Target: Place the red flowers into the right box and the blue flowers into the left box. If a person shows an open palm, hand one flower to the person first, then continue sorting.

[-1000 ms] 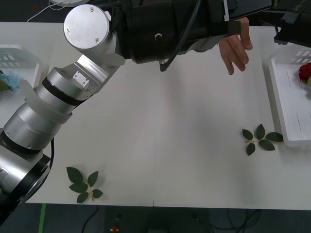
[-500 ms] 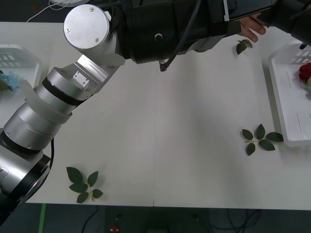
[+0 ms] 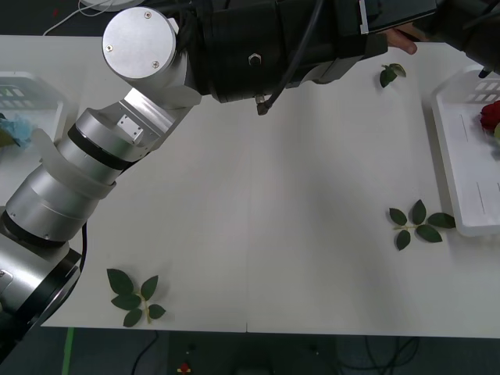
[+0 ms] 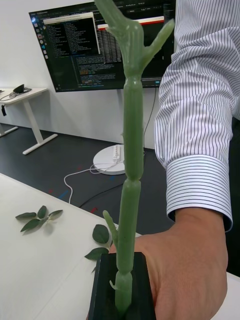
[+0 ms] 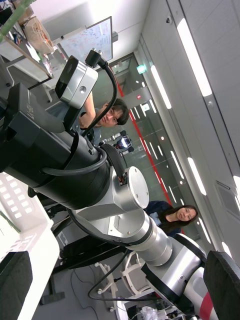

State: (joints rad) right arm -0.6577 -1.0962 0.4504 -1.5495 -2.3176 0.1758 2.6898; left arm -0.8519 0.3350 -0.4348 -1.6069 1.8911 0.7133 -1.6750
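Green stem upright in the right tool.
The tool clamps its base; the person's hand touches behind, leaf sprigs on the tabletop.

Robotics lab inside an office, floor-standing monitor full of code, white desk along the wall, power strip with cables on dark flooring, long ceiling light strips, whiteboard, white tabletop for the tests

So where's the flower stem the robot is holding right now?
In the right wrist view, the green stem stands upright, clamped in the right end effector, right beside the person's hand at the table's far edge.
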